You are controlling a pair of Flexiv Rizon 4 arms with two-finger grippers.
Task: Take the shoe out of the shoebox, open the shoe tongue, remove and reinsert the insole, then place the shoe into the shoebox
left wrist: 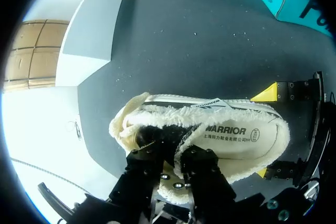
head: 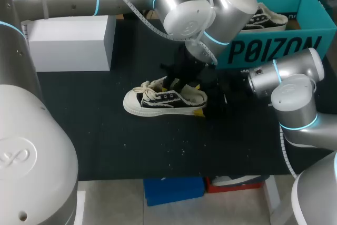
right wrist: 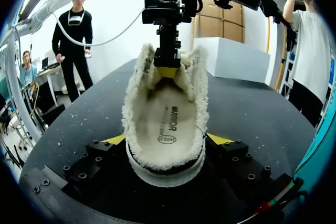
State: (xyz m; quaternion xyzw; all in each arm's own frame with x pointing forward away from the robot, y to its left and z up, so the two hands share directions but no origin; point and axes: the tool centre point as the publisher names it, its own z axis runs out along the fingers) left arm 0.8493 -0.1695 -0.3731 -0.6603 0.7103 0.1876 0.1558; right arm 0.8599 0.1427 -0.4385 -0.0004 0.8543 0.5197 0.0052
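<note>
Shoe [head: 166,101] stands on its sole near the middle of the black table [head: 131,151], outside the teal shoebox [head: 310,35], with the toe toward my left side. My right gripper [right wrist: 167,145] clamps the heel from both sides, its yellow tips pressed against the sole edge. My left gripper [left wrist: 176,153] comes from above and, as far as I can judge, pinches the tongue [left wrist: 178,135] between closed fingers. The insole [right wrist: 164,119] lies flat inside.

I see some risks. If the left arm pulls the tongue too high, the whole shoe can lift and slip out of the right gripper, because the fleece edge is soft. The tongue can also slide out of the narrow pinch and fall over the insole. The laces [head: 150,90] may catch a finger.

The table surface is dark and matte, with small white crumbs scattered on it. A white box [head: 71,43] stands at the far left, well apart from the shoe. A second shoe [head: 268,19] rests in the shoebox.
</note>
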